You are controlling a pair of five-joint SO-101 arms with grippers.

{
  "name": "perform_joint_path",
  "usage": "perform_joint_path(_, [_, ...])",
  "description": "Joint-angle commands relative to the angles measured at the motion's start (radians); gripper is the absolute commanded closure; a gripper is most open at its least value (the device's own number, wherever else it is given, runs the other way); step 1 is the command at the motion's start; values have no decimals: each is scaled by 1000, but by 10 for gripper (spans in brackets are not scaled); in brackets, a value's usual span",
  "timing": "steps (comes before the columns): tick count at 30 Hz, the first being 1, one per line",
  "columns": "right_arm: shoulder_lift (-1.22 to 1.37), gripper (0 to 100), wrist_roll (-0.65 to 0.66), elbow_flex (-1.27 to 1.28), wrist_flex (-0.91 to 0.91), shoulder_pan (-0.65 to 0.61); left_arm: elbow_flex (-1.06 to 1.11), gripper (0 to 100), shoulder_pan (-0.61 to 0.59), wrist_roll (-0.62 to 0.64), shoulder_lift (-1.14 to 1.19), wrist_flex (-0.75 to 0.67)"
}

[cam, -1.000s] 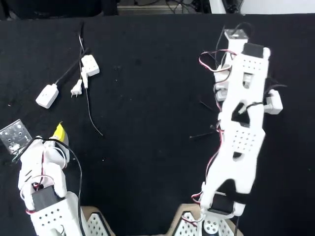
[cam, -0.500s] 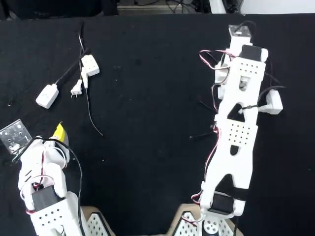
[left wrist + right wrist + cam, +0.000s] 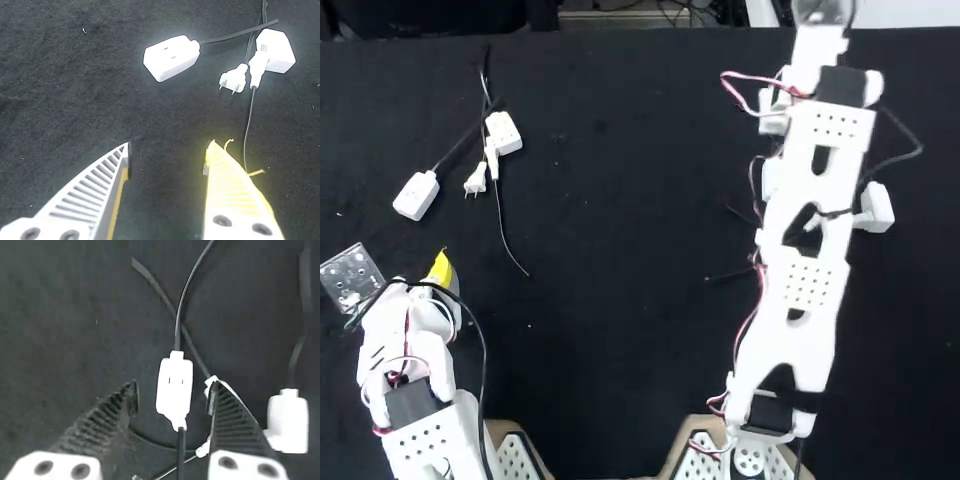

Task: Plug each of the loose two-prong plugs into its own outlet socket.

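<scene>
Bare cloth [image 3: 620, 200] in the middle; cords [image 3: 185, 295] crowd the socket [image 3: 174, 377] before the right end effector [image 3: 172, 388].

White perforated arms [image 3: 810, 285], red-white wires [image 3: 750, 318], black motors [image 3: 775, 412]; left hand [image 3: 167, 146] had one yellow ribbed finger [image 3: 230, 190], right hand [image 3: 172, 386] black ribbed fingers [image 3: 235, 425].

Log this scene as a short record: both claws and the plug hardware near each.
left claw: open, empty, above bare cloth
near left claw: outlet socket, second socket, loose two-prong plug between them, unplugged
right claw: open, straddling a slotted outlet socket
beside it: another white connector
surface: black table cover
</scene>
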Motion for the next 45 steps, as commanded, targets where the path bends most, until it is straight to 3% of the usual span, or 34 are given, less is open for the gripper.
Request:
perform_joint_path(1, [-202,789,-8,-2,35,-23,-54,755,13,3,-11,-2])
perform_joint_path(6, [-378,789,-8,105,37,-75,-54,755,13,3,-11,-2])
perform_joint_path(20, [-947,793,2,987,-17,-384,-54,755,13,3,-11,0])
perform_joint_path(32, [-1087,794,-6,1874,-609,-626,-53,755,16,3,-5,3])
perform_joint_path(37, [-1087,832,-58,2100,-899,-726,-62,753,81,-5,-5,44])
perform_joint_path(45, [-1102,854,-60,2322,-1206,-812,-125,752,84,-78,-2,91])
